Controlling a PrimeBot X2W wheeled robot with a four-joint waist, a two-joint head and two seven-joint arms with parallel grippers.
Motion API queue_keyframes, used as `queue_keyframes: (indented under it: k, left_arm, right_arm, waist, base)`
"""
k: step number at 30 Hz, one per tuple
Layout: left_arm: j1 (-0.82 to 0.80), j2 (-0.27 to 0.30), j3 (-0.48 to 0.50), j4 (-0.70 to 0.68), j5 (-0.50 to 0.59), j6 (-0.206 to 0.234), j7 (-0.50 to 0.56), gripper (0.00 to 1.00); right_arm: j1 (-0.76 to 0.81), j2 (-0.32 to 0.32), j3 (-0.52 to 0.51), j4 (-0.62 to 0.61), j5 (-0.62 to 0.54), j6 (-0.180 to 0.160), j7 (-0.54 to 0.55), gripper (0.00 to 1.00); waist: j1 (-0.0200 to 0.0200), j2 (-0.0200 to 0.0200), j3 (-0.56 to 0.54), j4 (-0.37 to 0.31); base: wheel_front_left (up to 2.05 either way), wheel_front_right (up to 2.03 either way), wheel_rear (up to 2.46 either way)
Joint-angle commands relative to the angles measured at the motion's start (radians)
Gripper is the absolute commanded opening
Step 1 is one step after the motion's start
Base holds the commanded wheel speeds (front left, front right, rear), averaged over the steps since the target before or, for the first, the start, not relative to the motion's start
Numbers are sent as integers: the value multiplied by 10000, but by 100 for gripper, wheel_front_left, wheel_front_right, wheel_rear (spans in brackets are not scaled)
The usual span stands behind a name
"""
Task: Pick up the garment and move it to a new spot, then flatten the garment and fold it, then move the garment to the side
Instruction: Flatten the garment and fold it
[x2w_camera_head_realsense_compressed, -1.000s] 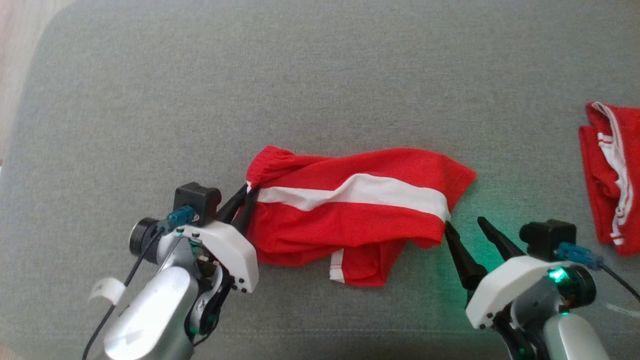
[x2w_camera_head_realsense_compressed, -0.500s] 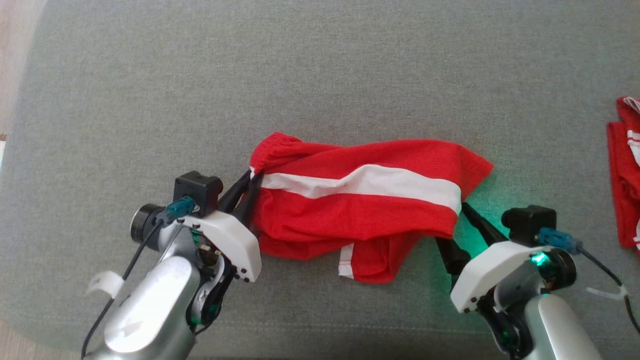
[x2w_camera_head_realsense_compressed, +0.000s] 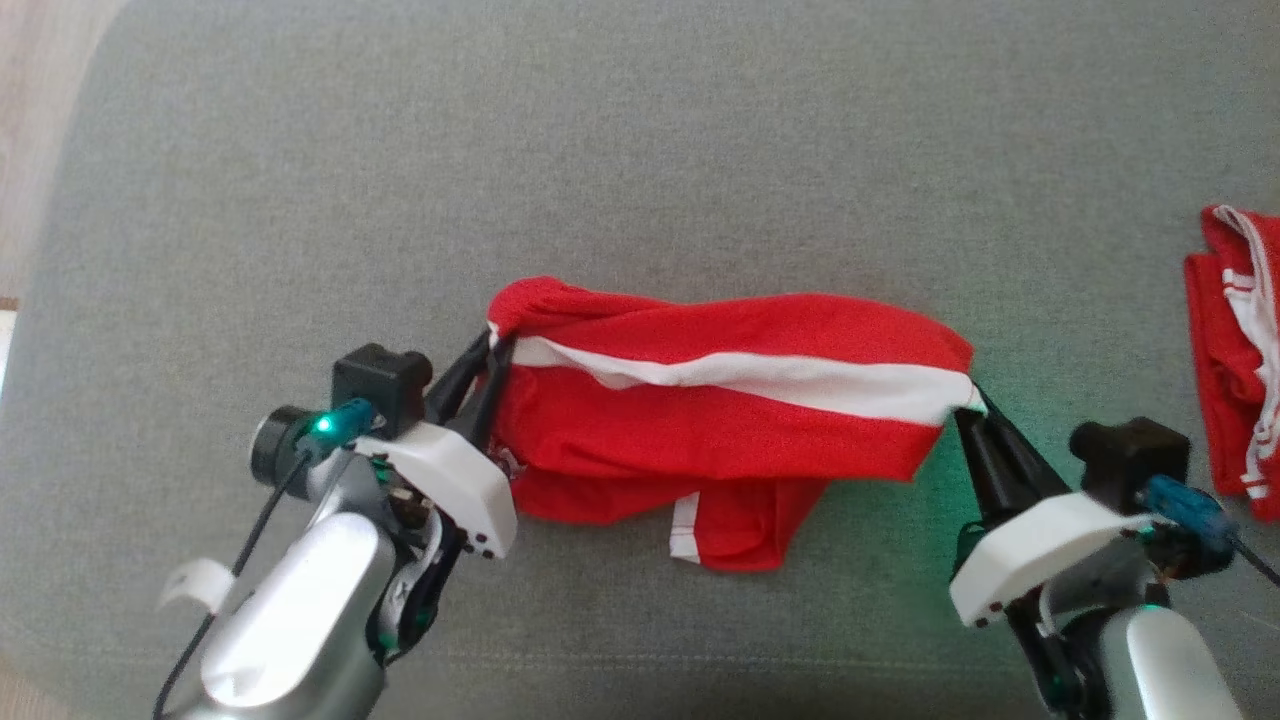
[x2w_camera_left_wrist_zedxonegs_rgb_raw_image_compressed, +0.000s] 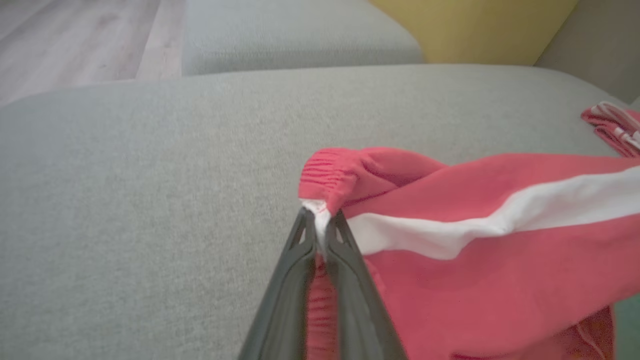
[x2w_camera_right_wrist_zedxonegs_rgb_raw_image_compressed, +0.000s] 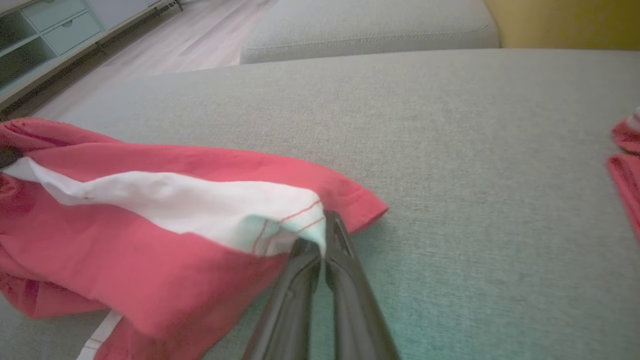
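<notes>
Head view: garment (x2w_camera_head_realsense_compressed: 720, 420) is being gripped at the waistband by the left gripper (x2w_camera_head_realsense_compressed: 487, 365) and at the hem by the right gripper (x2w_camera_head_realsense_compressed: 972, 408), stretched over the cushion (x2w_camera_head_realsense_compressed: 640, 150); flattening, folding and side placement are apparently remaining

Over at the right edge of the head view the other red garment (x2w_camera_head_realsense_compressed: 1235, 365) is sliced off, so its full shape can't be told. On the garment (x2w_camera_head_realsense_compressed: 720, 420) one leg lies mostly buried under the top layer, with just a striped hem poking out below. The left forearm (x2w_camera_head_realsense_compressed: 290, 630) and the right forearm (x2w_camera_head_realsense_compressed: 1165, 660) both run off the bottom edge, and the right one looks smeared. In the left wrist view the cloth spills past the right and bottom edges, soft with blur, and fabric covers the inner faces of the left end effector (x2w_camera_left_wrist_zedxonegs_rgb_raw_image_compressed: 320, 220). In the right wrist view the cloth leaves the left edge.
</notes>
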Motion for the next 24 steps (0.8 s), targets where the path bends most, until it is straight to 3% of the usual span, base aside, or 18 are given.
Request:
queue_keyframes:
  k: [1, 10, 18, 24]
  left_arm:
    - [-200, 294, 476, -413, 56, 87, -187, 0]
    - [-304, 904, 1094, -2090, 132, 338, -776, 0]
    - [-1435, 1718, 1617, -4495, 226, 356, 232, 0]
    - [-2252, 1908, 1827, -5355, 110, 343, 975, 0]
  right_arm:
    - [-82, -101, 153, -516, -46, 39, -139, 0]
    - [-310, -1178, -261, -2096, 118, 39, -327, 0]
    - [-1457, -2475, -746, -4341, 270, 39, 550, 0]
    - [-2354, -3043, -1016, -5183, 496, 39, 1267, 0]
  waist:
    - [0, 0, -154, -46]
    - [0, 0, -1374, -254]
    - [0, 0, -2308, -435]
    - [0, 0, -2495, -492]
  base:
    - [0, 0, 0]
    - [0, 0, 0]
    - [0, 0, 0]
    - [0, 0, 0]
